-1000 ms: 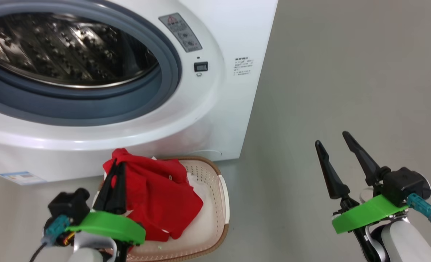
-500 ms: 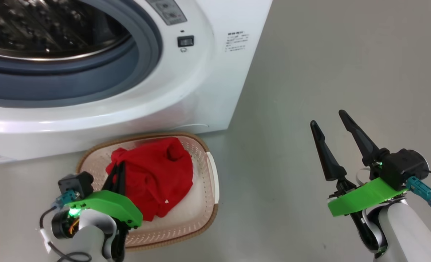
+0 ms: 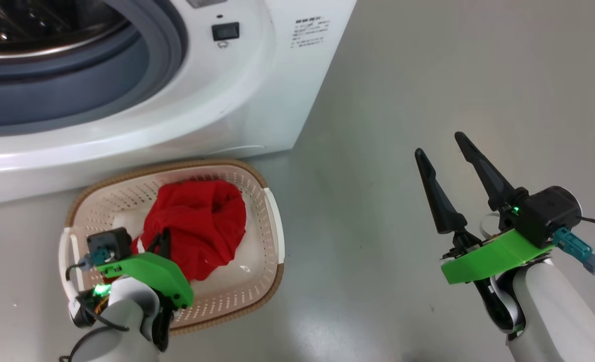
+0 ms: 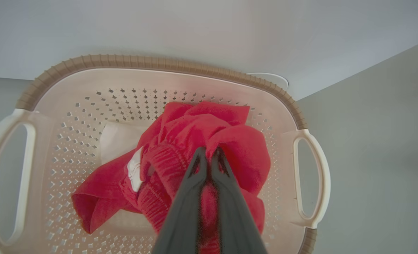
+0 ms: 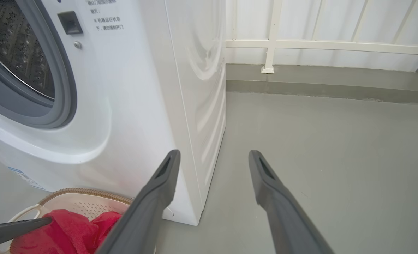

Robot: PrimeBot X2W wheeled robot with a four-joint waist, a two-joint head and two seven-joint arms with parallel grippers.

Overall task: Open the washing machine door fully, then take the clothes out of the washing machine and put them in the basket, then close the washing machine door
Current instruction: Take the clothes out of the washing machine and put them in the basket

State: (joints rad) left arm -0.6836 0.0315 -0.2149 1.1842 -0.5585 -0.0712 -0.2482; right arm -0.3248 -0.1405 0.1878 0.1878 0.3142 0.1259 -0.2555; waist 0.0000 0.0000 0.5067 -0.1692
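Grey floor (image 3: 403, 75), basket (image 3: 202, 163) beside washing machine (image 3: 257, 100)

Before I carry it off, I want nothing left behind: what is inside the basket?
The basket holds the red clothes, pinched by the shut left hand, and a white paper label partly under them. Anything else beneath the heap is covered.

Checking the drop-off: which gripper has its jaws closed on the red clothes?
The left gripper, gripping the clothes over the basket; the right gripper stands open.

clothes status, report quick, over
Left gripper shut on the clothes. Clothes inside the basket, not released. Right gripper open, empty, over the floor. Nothing blocking seen.
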